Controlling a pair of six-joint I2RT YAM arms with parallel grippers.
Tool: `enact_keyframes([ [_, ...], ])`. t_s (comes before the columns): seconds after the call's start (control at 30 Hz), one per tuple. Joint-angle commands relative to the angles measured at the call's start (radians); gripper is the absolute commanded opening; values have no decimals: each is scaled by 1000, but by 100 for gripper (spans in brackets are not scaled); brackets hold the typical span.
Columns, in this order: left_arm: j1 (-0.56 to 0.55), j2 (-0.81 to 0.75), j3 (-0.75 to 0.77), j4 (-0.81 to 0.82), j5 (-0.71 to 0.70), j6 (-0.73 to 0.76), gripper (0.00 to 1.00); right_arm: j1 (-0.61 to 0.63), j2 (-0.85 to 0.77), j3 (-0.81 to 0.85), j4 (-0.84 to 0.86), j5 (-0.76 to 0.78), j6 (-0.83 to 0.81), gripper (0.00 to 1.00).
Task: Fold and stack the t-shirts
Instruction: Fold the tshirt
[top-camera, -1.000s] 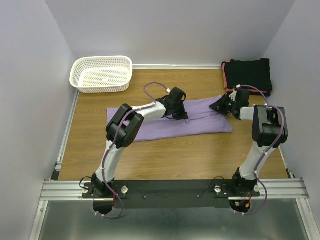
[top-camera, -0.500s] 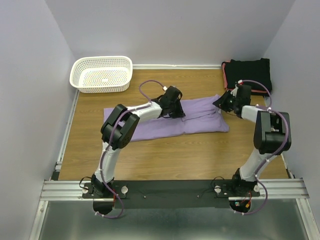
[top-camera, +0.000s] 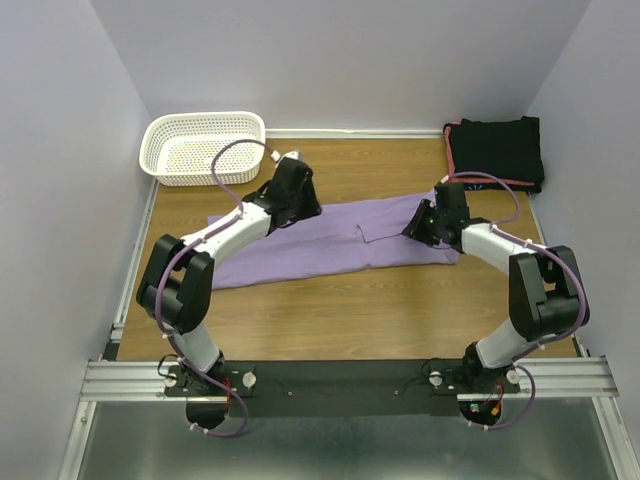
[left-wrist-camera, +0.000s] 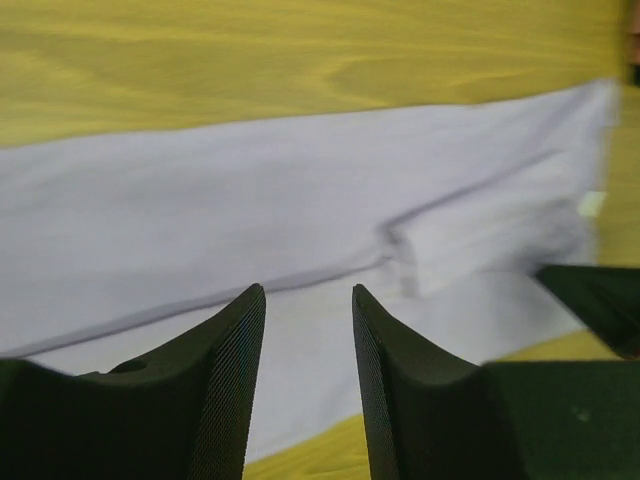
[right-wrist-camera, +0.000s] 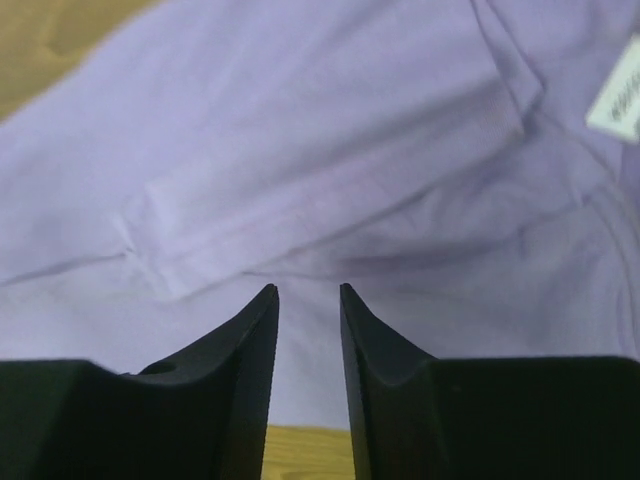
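Our left fingers (left-wrist-camera: 232, 370) and right fingers (right-wrist-camera: 245, 370) hover parted and empty over the lavender shirt (top-camera: 330, 240), spread as a long band mid-tabletop (top-camera: 350, 310), seemingly flattened for its next fold. Folded black shirts (top-camera: 497, 148) wait far right.

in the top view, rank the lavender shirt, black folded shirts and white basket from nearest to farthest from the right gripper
1. Plain lavender cloth t-shirt, spread directly under the right gripper.
2. Stack of folded black shirts, back right corner.
3. Farthest, the white plastic mesh basket, back left corner.
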Motion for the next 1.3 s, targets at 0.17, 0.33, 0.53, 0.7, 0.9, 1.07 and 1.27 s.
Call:
enact_keyframes([
  [0.17, 182, 18, -214, -96, -23, 121, 49, 8, 63, -11, -62, 97, 3, 41],
  [0.33, 219, 36, -229, -125, -48, 148, 48, 6, 161, 37, -61, 138, -50, 41],
  [0.53, 234, 113, -242, -167, 48, 196, 48, -24, 298, 175, -61, 150, -118, 41],
  [0.7, 231, 94, -329, -162, 280, 216, 48, -87, 484, 423, -64, 121, -184, 41],
  [0.9, 98, 9, -423, -176, 394, 191, 48, -101, 689, 705, -76, -40, -265, 41],
  [1.07, -28, -24, -447, -191, 467, 148, 48, -104, 854, 960, -151, -83, -261, 41],
  [1.27, -108, 19, -325, -197, 538, 136, 48, -103, 976, 1164, -203, -184, -247, 42],
])
